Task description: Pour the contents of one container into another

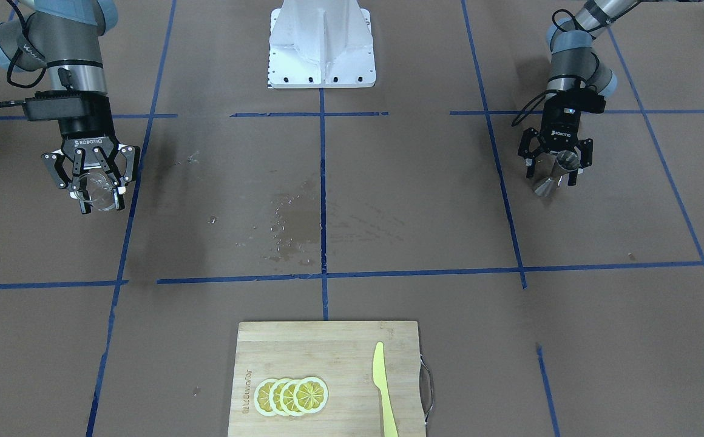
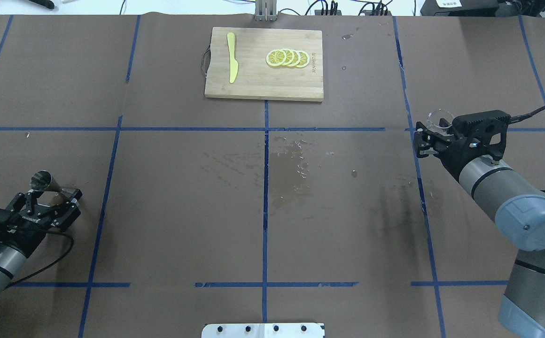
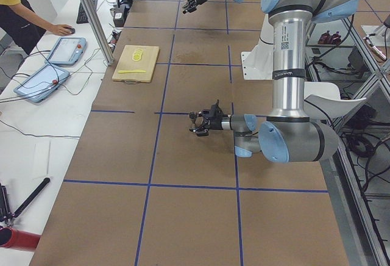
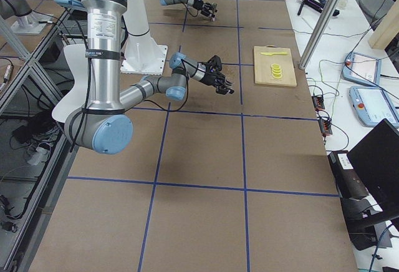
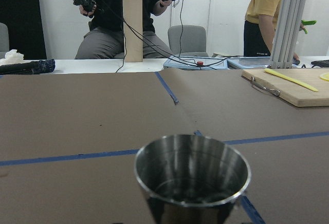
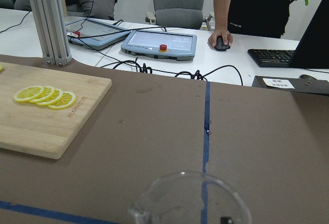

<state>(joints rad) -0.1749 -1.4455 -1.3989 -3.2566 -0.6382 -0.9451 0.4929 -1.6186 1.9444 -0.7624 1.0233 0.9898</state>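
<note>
Right gripper [image 1: 101, 200] clamped the cup [image 1: 97, 187] at frame left, left gripper [image 1: 555, 173] was releasing the jigger [image 1: 546, 187] far right. Only the cup was still grasped and the two were well apart, so I'd judge the pour was over.

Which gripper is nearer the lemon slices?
Right. The right gripper, holding the glass cup, is off the cutting board end bearing the lemon slices; the left gripper, releasing the jigger, is off the knife end, farther away.
</note>
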